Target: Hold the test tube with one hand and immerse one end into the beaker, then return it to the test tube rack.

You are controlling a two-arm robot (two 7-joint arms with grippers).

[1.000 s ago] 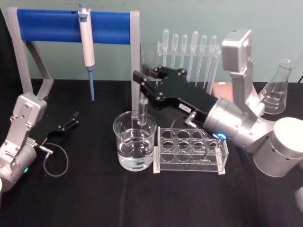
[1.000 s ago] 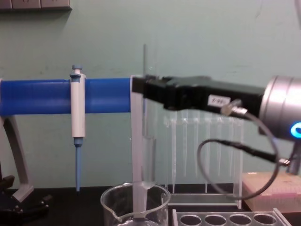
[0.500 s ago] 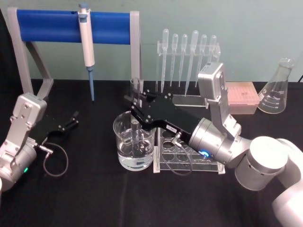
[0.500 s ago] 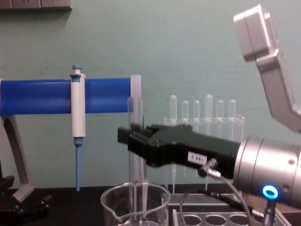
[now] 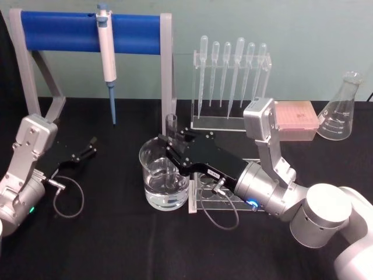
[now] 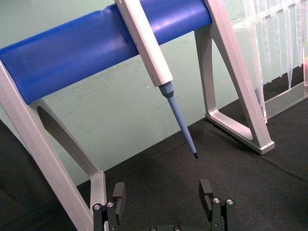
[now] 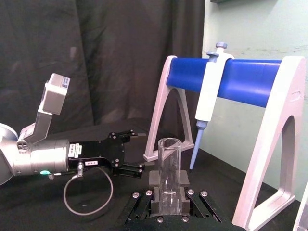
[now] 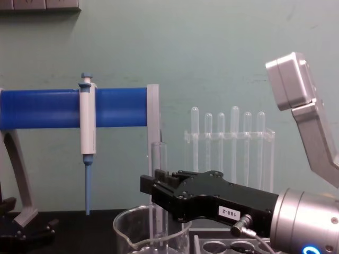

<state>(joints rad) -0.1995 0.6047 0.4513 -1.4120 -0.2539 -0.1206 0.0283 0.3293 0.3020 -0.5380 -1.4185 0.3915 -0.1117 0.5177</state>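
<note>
**A:** Where is the tube?

**B:** The tube (image 5: 171, 123) stands upright in the beaker (image 5: 150, 175), about mid-table. Its open rim is above the beaker's rim. Its round end is down inside, and as far as I can tell it is in the water. The right gripper (image 5: 169, 144) reaches in from the right with its jaws closed on the tube, just under the rim. The right wrist view shows a pad pressed against each side of the glass.

**A:** How will it handle?

**B:** I'd judge it light and stiff, but thin-walled, so it would crack if squeezed hard or knocked against the beaker wall. Smooth glass is slippery anyway, and the dipped end will likely come out wet. The dry upper part, where the jaws sit now, looks like the right place to hold it. The grip should be firm but not crushing, with the tube kept vertical.

**A:** And where does it go next?

**B:** The rack (image 8: 212, 246) sits just right of the beaker, under the right arm. Its holes look only a little wider than the tube, so the tube should go straight down rather than at a slant.

**A:** What about the other arm?

**B:** The left gripper (image 6: 163, 192) is parked low at the left of the table with its jaws apart and empty, well clear of the beaker. It faces the pipettor (image 6: 144, 43), which hangs on the blue stand (image 6: 72, 53) at the far side.
</note>
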